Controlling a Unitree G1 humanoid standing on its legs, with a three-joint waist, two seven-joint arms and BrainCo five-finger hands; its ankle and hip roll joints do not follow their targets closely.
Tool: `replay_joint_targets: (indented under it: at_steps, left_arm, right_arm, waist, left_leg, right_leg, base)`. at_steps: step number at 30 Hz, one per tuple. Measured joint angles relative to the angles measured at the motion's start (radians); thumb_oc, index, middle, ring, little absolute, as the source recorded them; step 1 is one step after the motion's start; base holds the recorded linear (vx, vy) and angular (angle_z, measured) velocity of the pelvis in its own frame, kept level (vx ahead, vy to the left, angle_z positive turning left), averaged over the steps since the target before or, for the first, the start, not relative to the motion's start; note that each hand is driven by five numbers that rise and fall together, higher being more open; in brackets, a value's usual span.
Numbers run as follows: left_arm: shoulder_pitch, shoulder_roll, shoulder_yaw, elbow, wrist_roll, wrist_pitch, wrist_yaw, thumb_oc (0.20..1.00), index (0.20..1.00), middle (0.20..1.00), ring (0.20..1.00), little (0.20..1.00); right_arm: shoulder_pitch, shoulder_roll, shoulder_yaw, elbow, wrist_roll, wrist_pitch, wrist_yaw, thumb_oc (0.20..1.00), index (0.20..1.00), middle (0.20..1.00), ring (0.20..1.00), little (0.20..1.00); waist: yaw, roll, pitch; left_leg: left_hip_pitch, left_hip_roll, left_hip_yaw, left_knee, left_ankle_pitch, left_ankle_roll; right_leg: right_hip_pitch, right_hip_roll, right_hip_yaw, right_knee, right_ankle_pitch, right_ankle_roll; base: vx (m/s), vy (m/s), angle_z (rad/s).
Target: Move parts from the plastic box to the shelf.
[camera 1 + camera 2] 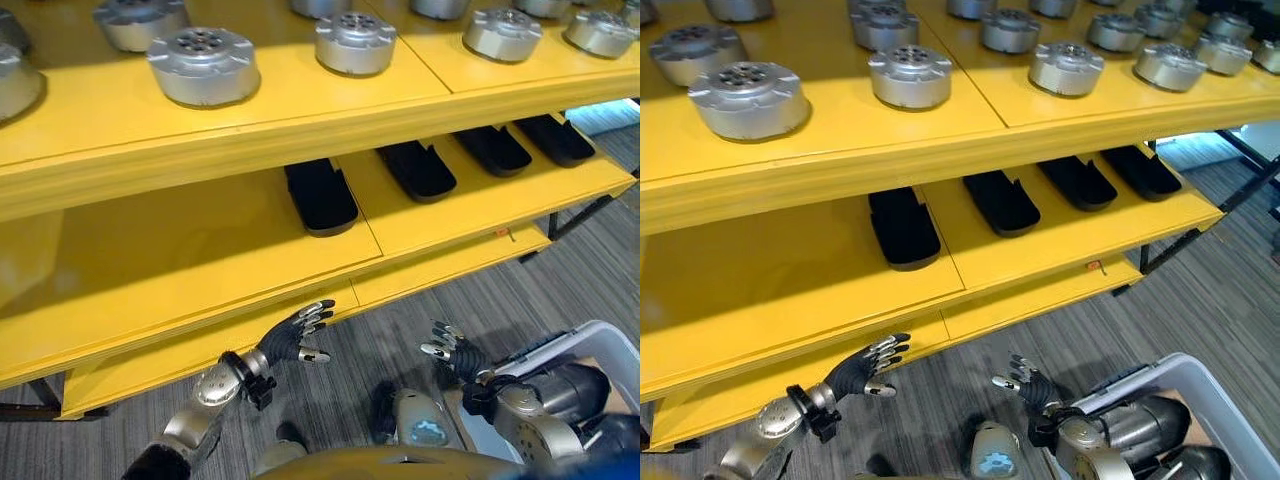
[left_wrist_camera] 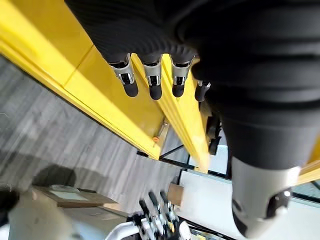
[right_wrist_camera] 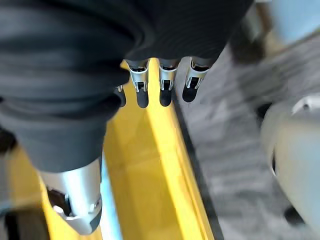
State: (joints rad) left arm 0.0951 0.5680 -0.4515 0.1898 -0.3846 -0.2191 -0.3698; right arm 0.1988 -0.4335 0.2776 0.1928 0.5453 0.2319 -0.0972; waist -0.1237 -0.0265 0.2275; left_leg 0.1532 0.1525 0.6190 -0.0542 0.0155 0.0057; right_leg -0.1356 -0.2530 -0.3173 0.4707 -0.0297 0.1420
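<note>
**Parts on the yellow shelf, counted**

Four black trays (image 1: 904, 226) lie in a row on the lower board of the yellow shelf (image 1: 790, 290). At least twelve round silver parts (image 1: 748, 98) sit on its top board; more are cut off at the edge.

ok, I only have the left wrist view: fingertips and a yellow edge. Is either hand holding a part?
Observer: No. The left hand and right hand are both open and hold nothing, low in front of the shelf.
Operator: Where's the box?
Observer: The white plastic box is at the robot's right, by the right arm, with dark parts showing inside it.
Operator: Free shelf space?
Observer: The middle level is bare on the left, with four black trays to the right. Round metal parts sit on top.
</note>
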Motion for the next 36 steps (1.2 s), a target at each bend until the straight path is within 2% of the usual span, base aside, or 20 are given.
replay_joint_targets:
  at_steps: [1,2,3,4,5,6,7,8,9,13,17,21,22,24,25,26,30,31,32,36]
  left_arm:
    - [0.009,0.002,0.0,-0.001,-0.012,0.001,-0.003,1.0,1.0,1.0,1.0,1.0]
    - [0.015,-0.006,-0.007,-0.002,-0.022,0.006,-0.007,1.0,1.0,1.0,1.0,1.0]
    - [0.015,-0.008,-0.019,-0.003,-0.031,0.011,-0.003,1.0,1.0,1.0,1.0,1.0]
    - [0.008,-0.011,-0.017,-0.003,-0.035,0.012,0.0,1.0,1.0,1.0,1.0,1.0]
    - [-0.002,-0.038,0.005,-0.001,-0.038,0.018,0.019,1.0,1.0,1.0,1.0,1.0]
    - [0.005,-0.046,0.011,-0.007,-0.038,0.014,0.022,1.0,1.0,1.0,1.0,1.0]
    - [0.011,-0.065,0.008,-0.011,-0.038,0.016,0.03,1.0,1.0,1.0,1.0,1.0]
    - [0.011,-0.077,-0.004,-0.034,-0.038,0.016,0.036,1.0,1.0,1.0,1.0,1.0]
    - [0.023,-0.089,-0.011,-0.083,-0.039,0.01,0.056,1.0,1.0,1.0,1.0,1.0]
    - [0.099,-0.155,0.105,-0.098,-0.158,-0.011,0.139,1.0,1.0,1.0,1.0,1.0]
    - [0.088,-0.165,0.085,-0.094,-0.137,-0.026,0.172,1.0,1.0,1.0,1.0,1.0]
    - [0.043,-0.164,0.077,-0.095,-0.137,-0.03,0.221,1.0,1.0,1.0,1.0,1.0]
    - [0.039,-0.165,0.077,-0.094,-0.137,-0.033,0.229,1.0,1.0,1.0,1.0,1.0]
    - [0.041,-0.167,0.077,-0.088,-0.137,-0.037,0.273,1.0,1.0,1.0,1.0,1.0]
    - [0.053,-0.166,0.081,-0.088,-0.138,-0.042,0.294,1.0,1.0,1.0,1.0,1.0]
    - [0.06,-0.161,0.082,-0.087,-0.138,-0.043,0.306,1.0,1.0,1.0,1.0,1.0]
    - [0.047,-0.161,0.093,-0.09,-0.138,-0.049,0.301,1.0,1.0,1.0,1.0,1.0]
    - [0.052,-0.16,0.105,-0.088,-0.137,-0.051,0.3,1.0,1.0,1.0,1.0,1.0]
    - [0.058,-0.157,0.11,-0.093,-0.136,-0.052,0.299,1.0,1.0,1.0,1.0,1.0]
    - [0.103,-0.141,0.098,-0.094,-0.105,-0.052,0.286,1.0,1.0,1.0,1.0,1.0]
  right_arm:
    - [0.0,0.0,0.0,-0.002,0.0,-0.001,-0.014,1.0,1.0,1.0,1.0,1.0]
    - [-0.009,-0.006,0.002,-0.006,-0.011,-0.003,-0.029,1.0,1.0,1.0,1.0,1.0]
    - [-0.078,-0.01,0.009,-0.004,-0.032,-0.007,-0.044,1.0,1.0,1.0,1.0,1.0]
    - [-0.1,-0.003,0.013,-0.004,-0.038,-0.012,-0.046,1.0,1.0,1.0,1.0,1.0]
    - [-0.125,-0.005,0.022,0.0,-0.054,-0.015,-0.068,1.0,1.0,1.0,1.0,1.0]
    - [-0.112,-0.006,0.039,-0.009,-0.07,-0.015,-0.086,1.0,1.0,1.0,1.0,1.0]
    - [-0.086,-0.029,0.045,-0.029,-0.082,-0.015,-0.106,1.0,1.0,1.0,1.0,1.0]
    - [-0.072,-0.064,0.035,-0.05,-0.092,-0.009,-0.113,1.0,1.0,1.0,1.0,1.0]
    - [-0.039,-0.12,-0.013,-0.082,-0.099,-0.005,-0.119,1.0,1.0,1.0,1.0,1.0]
    - [0.065,-0.115,-0.041,-0.121,-0.109,-0.009,-0.178,1.0,1.0,1.0,1.0,1.0]
    - [0.011,-0.116,-0.045,-0.093,-0.11,-0.036,-0.217,1.0,1.0,1.0,1.0,1.0]
    - [-0.003,-0.116,-0.071,-0.076,-0.12,-0.044,-0.221,1.0,1.0,1.0,1.0,1.0]
    - [-0.002,-0.116,-0.071,-0.075,-0.124,-0.044,-0.22,1.0,1.0,1.0,1.0,1.0]
    - [-0.013,-0.112,-0.064,-0.031,-0.152,-0.045,-0.207,1.0,1.0,1.0,1.0,1.0]
    - [-0.023,-0.104,-0.062,-0.015,-0.159,-0.048,-0.193,1.0,1.0,1.0,1.0,1.0]
    - [-0.028,-0.094,-0.065,-0.014,-0.158,-0.059,-0.184,1.0,1.0,1.0,1.0,1.0]
    - [0.059,-0.081,-0.081,-0.058,-0.154,-0.065,-0.18,1.0,1.0,1.0,1.0,1.0]
    - [0.092,-0.074,-0.08,-0.091,-0.154,-0.065,-0.179,1.0,1.0,1.0,1.0,1.0]
    - [0.095,-0.059,-0.078,-0.091,-0.154,-0.064,-0.178,1.0,1.0,1.0,1.0,1.0]
    - [0.113,-0.016,-0.06,-0.1,-0.154,-0.064,-0.171,1.0,1.0,1.0,1.0,1.0]
  waist:
    - [0.005,0.007,0.001]
    - [0.009,0.018,-0.002]
    - [0.01,0.046,0.003]
    - [0.008,0.035,0.003]
    - [0.01,0.03,0.013]
    - [0.034,0.016,0.003]
    - [0.024,-0.021,-0.006]
    - [0.017,-0.033,-0.009]
    - [-0.005,-0.012,-0.005]
    - [-0.049,-0.025,-0.003]
    - [-0.071,-0.026,0.002]
    - [-0.081,-0.022,0.007]
    - [-0.082,-0.022,0.008]
    - [-0.048,-0.027,0.011]
    - [-0.021,-0.034,0.009]
    - [-0.001,-0.039,0.013]
    - [-0.03,-0.019,0.012]
    - [-0.039,0.009,0.001]
    - [-0.035,0.024,-0.004]
    - [-0.031,0.022,-0.007]
  left_leg:
    - [0.008,0.012,0.006,0.009,-0.001,-0.007]
    - [0.002,0.018,0.004,0.027,-0.009,-0.032]
    - [-0.002,0.049,0.039,0.035,-0.008,-0.058]
    - [-0.001,0.055,0.067,0.058,-0.016,-0.082]
    - [-0.005,0.122,0.109,0.167,-0.039,-0.117]
    - [-0.031,0.227,0.102,0.321,-0.046,-0.107]
    - [-0.091,0.263,0.029,0.416,-0.062,-0.126]
    - [-0.104,0.221,0.018,0.352,-0.07,-0.138]
    - [-0.118,0.142,0.049,0.203,0.013,-0.111]
    - [-0.071,0.177,0.114,0.164,0.083,-0.091]
    - [-0.048,0.215,0.114,0.218,0.142,-0.137]
    - [-0.01,0.201,0.068,0.184,0.149,-0.169]
    - [-0.008,0.191,0.034,0.178,0.148,-0.17]
    - [0.004,0.123,-0.202,0.169,0.1,-0.157]
    - [0.004,0.069,-0.332,0.182,0.052,-0.122]
    - [0.003,0.036,-0.376,0.183,0.014,-0.107]
    - [-0.076,-0.037,-0.352,0.165,-0.02,-0.084]
    - [-0.1,-0.086,-0.335,0.149,-0.08,-0.024]
    - [-0.09,-0.125,-0.392,0.097,-0.103,0.0]
    - [-0.031,-0.164,-0.317,-0.003,-0.06,0.022]
  right_leg:
    - [0.003,-0.014,-0.001,0.033,-0.003,-0.009]
    - [0.017,0.028,-0.021,-0.028,-0.013,-0.019]
    - [0.033,0.073,-0.034,-0.141,-0.026,-0.043]
    - [0.067,0.077,-0.075,-0.208,-0.054,-0.088]
    - [0.105,0.114,-0.162,-0.296,-0.089,-0.147]
    - [0.155,0.169,-0.185,-0.383,-0.06,-0.179]
    - [0.191,0.209,-0.149,-0.455,-0.017,-0.218]
    - [0.187,0.217,-0.122,-0.473,-0.007,-0.232]
    - [0.18,0.244,-0.104,-0.487,0.006,-0.224]
    - [0.185,0.288,-0.106,-0.492,-0.006,-0.217]
    - [0.191,0.309,-0.053,-0.499,-0.008,-0.217]
    - [0.191,0.316,0.025,-0.5,-0.006,-0.223]
    - [0.188,0.317,0.047,-0.505,-0.002,-0.23]
    - [0.167,0.314,0.161,-0.503,0.043,-0.278]
    - [0.148,0.309,0.229,-0.492,0.057,-0.28]
    - [0.141,0.3,0.275,-0.499,0.058,-0.268]
    - [0.127,0.277,0.273,-0.496,0.065,-0.243]
    - [0.092,0.279,0.277,-0.46,0.058,-0.221]
    - [0.062,0.284,0.299,-0.432,0.055,-0.208]
    - [0.037,0.244,0.304,-0.397,0.052,-0.127]
  base:
    - [-0.06,-0.333,-0.46]
    - [-0.06,-0.414,-1.19]
    - [-0.04,-0.506,-1.37]
    - [-0.02,-0.408,-1.64]
    - [-0.01,-0.475,-1.58]
    - [0.01,-0.518,-1.48]
    - [0.02,-0.599,-1.17]
    - [0.01,-0.563,-0.87]
    - [0.0,-0.572,-0.59]
    - [-0.03,-0.499,-0.5]
    - [-0.03,-0.445,-0.57]
    - [0.03,-0.096,-0.51]
    - [0.05,-0.042,-0.93]
    - [0.06,-0.038,-1.35]
    - [0.06,-0.014,-1.48]
    - [0.05,-0.038,-1.5]
    - [0.03,-0.012,-0.38]
    - [0.03,0.005,-0.44]
    - [0.03,0.022,-0.7]
    - [0.04,0.093,-0.58]
